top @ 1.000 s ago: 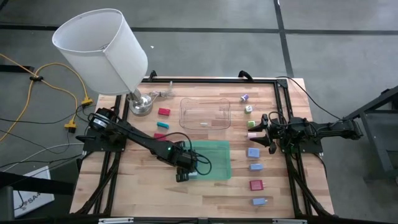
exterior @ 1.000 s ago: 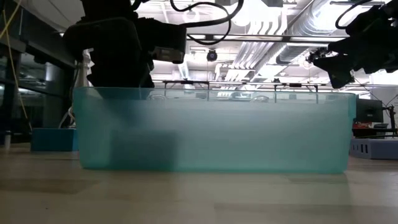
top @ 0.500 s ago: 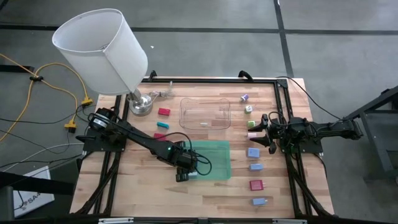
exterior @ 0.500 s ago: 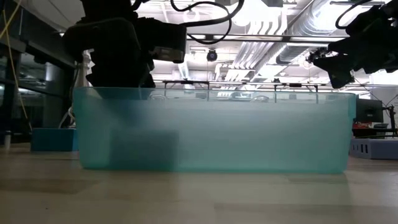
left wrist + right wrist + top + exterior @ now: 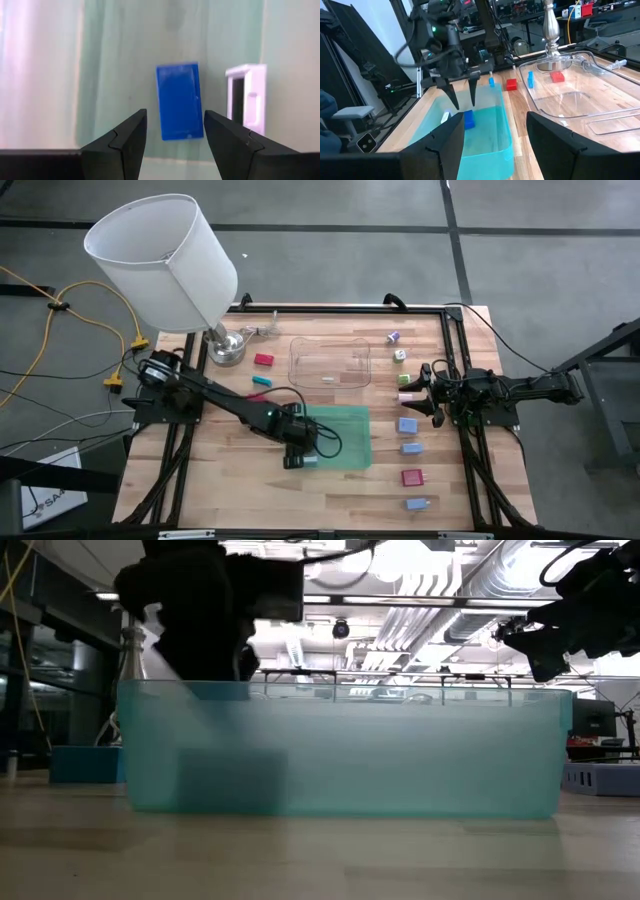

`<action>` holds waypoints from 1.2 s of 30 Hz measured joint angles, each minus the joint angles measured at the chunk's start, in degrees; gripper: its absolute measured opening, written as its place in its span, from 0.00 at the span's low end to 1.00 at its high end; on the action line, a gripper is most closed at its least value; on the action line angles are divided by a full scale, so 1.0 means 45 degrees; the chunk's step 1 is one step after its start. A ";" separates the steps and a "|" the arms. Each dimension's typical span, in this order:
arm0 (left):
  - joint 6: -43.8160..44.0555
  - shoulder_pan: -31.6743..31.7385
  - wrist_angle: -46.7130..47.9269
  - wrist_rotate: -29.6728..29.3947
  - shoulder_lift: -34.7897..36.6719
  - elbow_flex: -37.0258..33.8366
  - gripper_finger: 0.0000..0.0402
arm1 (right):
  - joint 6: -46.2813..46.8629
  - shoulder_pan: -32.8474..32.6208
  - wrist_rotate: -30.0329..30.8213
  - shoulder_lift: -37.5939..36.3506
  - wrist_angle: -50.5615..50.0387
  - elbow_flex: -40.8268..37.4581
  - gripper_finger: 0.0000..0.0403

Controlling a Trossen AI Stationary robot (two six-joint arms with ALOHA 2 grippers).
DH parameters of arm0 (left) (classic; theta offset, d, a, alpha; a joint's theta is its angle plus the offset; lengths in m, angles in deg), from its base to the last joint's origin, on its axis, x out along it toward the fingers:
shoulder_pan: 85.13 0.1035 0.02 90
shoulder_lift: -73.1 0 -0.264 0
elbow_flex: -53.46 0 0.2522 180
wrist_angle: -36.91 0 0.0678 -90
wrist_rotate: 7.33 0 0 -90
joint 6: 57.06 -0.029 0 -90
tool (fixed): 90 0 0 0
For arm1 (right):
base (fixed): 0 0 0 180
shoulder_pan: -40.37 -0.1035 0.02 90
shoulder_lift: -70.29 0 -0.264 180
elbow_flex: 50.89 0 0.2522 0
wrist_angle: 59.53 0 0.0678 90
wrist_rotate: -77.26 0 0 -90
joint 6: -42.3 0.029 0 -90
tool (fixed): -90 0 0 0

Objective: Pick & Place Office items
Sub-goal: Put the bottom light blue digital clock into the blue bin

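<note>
Hovering spread above the blue block (image 5: 179, 101) in the green tray (image 5: 352, 442), the left claw (image 5: 297, 461) holds nothing; the right claw (image 5: 427, 392) waits spread.

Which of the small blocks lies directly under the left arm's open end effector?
The dark blue flat block in the green tray, below the left end effector. The white block lies beside it; the other blocks are outside the tray.

green tray (image 5: 350, 438), clear tray (image 5: 330, 363), perhaps a lamp (image 5: 165, 265).
</note>
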 joint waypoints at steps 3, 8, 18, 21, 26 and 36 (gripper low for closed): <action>-0.0295 0.0121 -0.0008 0.0000 0.0340 0.0005 0.48 | 0.0000 0.0002 0.0000 0.0000 0.0005 0.0003 0.50; -0.0923 0.0247 0.0521 -0.0006 0.1164 0.0006 0.48 | 0.0000 0.0000 0.0000 0.0000 0.0005 0.0001 0.50; -0.0223 0.0012 0.1829 -0.0210 0.3378 -0.0683 0.48 | 0.0000 0.0001 0.0000 -0.0004 0.0010 0.0004 0.50; 0.0646 -0.0363 0.1484 -0.0586 0.4581 -0.1881 0.48 | 0.0000 0.0005 0.0000 -0.0005 0.0010 0.0005 0.50; 0.1929 -0.1160 0.1147 -0.1197 0.6097 -0.3576 0.48 | 0.0000 0.0000 -0.0005 -0.0005 0.0010 0.0005 0.50; 0.3258 -0.2122 0.1427 -0.1953 0.7895 -0.5543 0.48 | 0.0000 0.0000 -0.0005 -0.0005 0.0010 0.0002 0.50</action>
